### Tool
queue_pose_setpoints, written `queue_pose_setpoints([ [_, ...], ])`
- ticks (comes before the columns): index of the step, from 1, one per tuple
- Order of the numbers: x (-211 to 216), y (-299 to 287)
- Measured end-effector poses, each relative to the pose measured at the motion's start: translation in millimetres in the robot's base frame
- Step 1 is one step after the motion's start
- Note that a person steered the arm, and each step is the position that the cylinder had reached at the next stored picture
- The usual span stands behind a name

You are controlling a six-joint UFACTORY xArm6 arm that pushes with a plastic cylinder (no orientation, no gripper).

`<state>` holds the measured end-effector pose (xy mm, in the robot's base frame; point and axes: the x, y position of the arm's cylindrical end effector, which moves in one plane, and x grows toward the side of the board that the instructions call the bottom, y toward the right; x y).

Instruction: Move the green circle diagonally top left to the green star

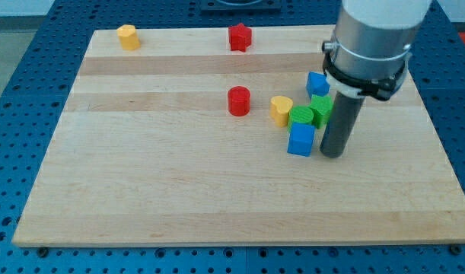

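1. Camera view, the count: I see eight blocks on the bench (179, 205). Two are yellow: one (126, 36) at the far left corner, and a heart-shaped one (281, 109) in the cluster right of centre. Two are red: a star-like one (240, 36) at the far edge and a cylinder (238, 100) near the middle. Two are blue: a cube (301, 139) on the near side of the cluster and a smaller blue block (317, 83) on its far side. The green circle (300, 116) sits between the yellow heart and the green star (322, 109), touching both as far as I can tell.

2. Pose: my arm comes down from the top right, upright, a pale grey housing with a black collar above the dark rod. My tip (332, 155) rests on the bench just right of the blue cube and just near of the green star. This rig carries no jaws, so nothing is held.

3. Materials: the bench is pale wood in lengthwise planks, lying on a blue perforated base (19, 91). The blocks look solid, matt and plainly coloured.
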<state>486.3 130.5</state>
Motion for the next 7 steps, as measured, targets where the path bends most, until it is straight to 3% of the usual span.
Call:
queue_pose_setpoints([
  [5,-24.8,-46.7],
  [7,-53.0,-49.1],
])
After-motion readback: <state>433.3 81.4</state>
